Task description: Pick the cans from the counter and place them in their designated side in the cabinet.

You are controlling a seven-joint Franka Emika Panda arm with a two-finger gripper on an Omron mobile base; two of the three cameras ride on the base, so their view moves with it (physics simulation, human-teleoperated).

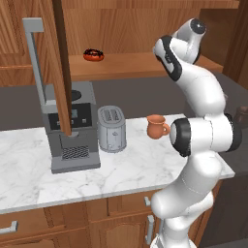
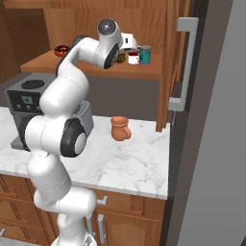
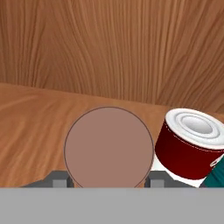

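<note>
Warm brown wood panelling forms the back wall up high, with a dark grey band of backsplash beneath it. On the right stands a tall grey refrigerator — its side fills that edge of the right base view. Lower wooden drawers with metal handles sit under the worktop, and the light is even and soft — no hard shadows anywhere.
</note>
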